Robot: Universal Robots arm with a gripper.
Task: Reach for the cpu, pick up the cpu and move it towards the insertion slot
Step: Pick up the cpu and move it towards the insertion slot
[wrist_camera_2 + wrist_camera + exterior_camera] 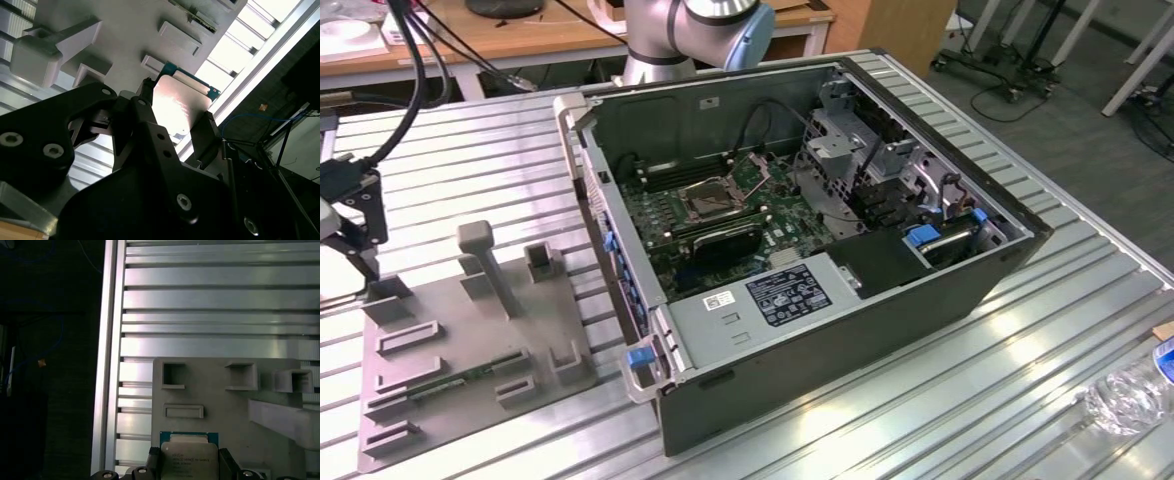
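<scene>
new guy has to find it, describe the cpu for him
Start at the grey fixture plate on the slatted table, at the exterior view's left of the open computer case. At the plate's corner by the claw is the cpu: a flat silvery square with a green edge, unlike the plain grey blocks nearby.

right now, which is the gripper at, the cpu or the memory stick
The cpu, the silvery square chip clamped in the gripper; the long green memory stick lies apart on the plate.

Wooden desk (520, 35) behind; grey, perhaps carpeted, floor (1047, 120)
</scene>
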